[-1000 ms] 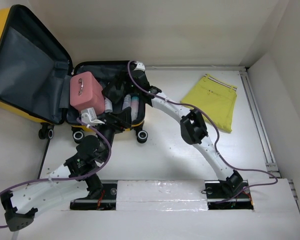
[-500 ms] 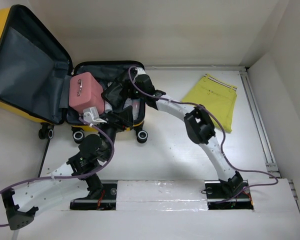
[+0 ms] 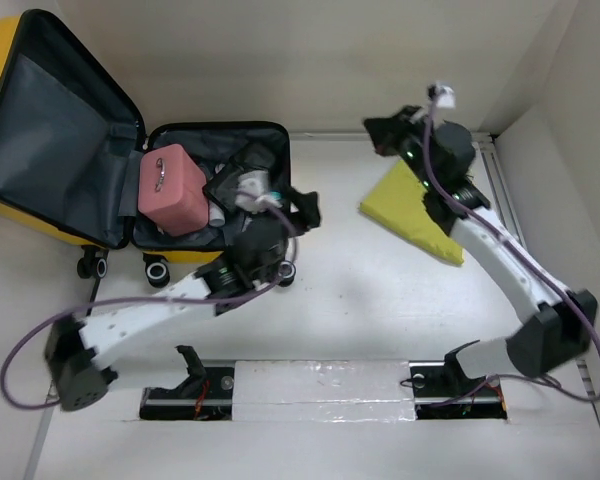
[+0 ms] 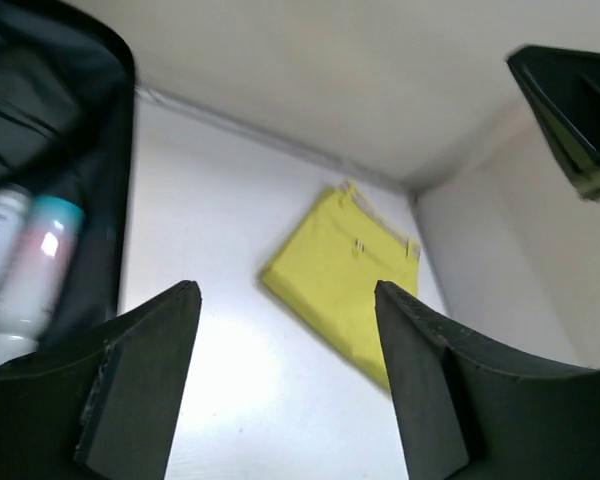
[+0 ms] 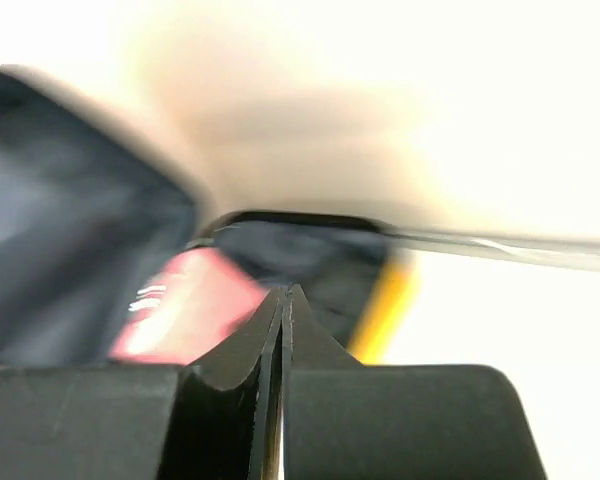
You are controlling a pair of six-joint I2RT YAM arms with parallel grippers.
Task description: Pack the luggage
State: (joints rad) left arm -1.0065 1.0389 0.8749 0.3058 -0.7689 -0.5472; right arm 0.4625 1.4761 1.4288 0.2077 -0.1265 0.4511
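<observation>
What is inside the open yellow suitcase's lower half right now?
A pink handled case at the left, three bottles to its right, and dark items I cannot identify. The left arm covers the suitcase's near right corner.

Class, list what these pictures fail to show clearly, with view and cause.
Left wrist view: labels on the two white plastic bottles, blurred and cut by the left edge.
Top view: some contents of the yellow hard-shell suitcase, covered by the left arm.
Right wrist view: the pink box-shaped case, smeared by motion blur.
</observation>
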